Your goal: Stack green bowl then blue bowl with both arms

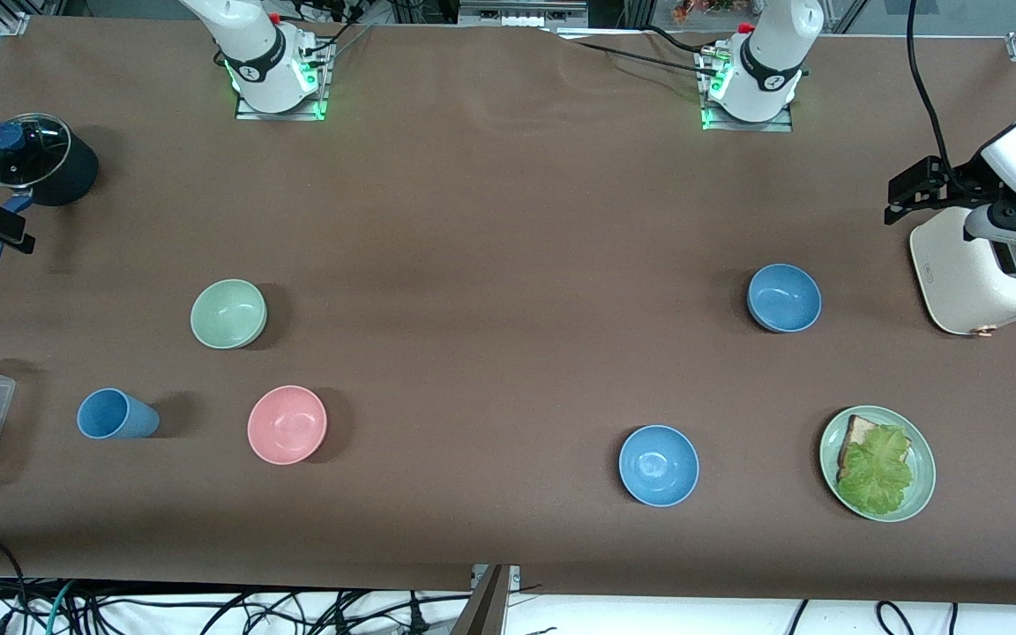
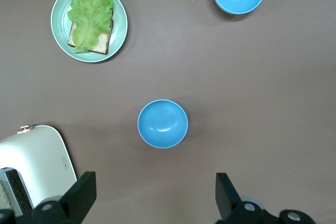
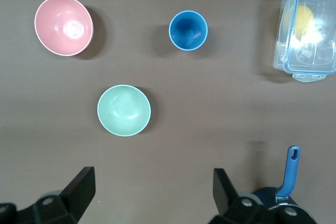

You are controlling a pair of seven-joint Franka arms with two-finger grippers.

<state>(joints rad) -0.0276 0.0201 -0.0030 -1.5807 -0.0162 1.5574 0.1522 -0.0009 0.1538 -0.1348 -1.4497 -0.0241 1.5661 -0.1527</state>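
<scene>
Green bowl (image 3: 124, 110) lies apart from raised right end effector (image 3: 149, 192) — untouched.

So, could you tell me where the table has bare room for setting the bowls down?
The widest bare patch is mid-table, between the pink bowl and green bowl at one end and the two blue bowls at the other. It is more crowded around the blue cup and around the toaster and plate.

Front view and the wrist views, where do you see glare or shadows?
Front view: soft shadows beside the green bowl and pink bowl, glare on the pot lid. Left wrist view: highlights inside both blue bowls. Right wrist view: glare on the plastic container.
</scene>
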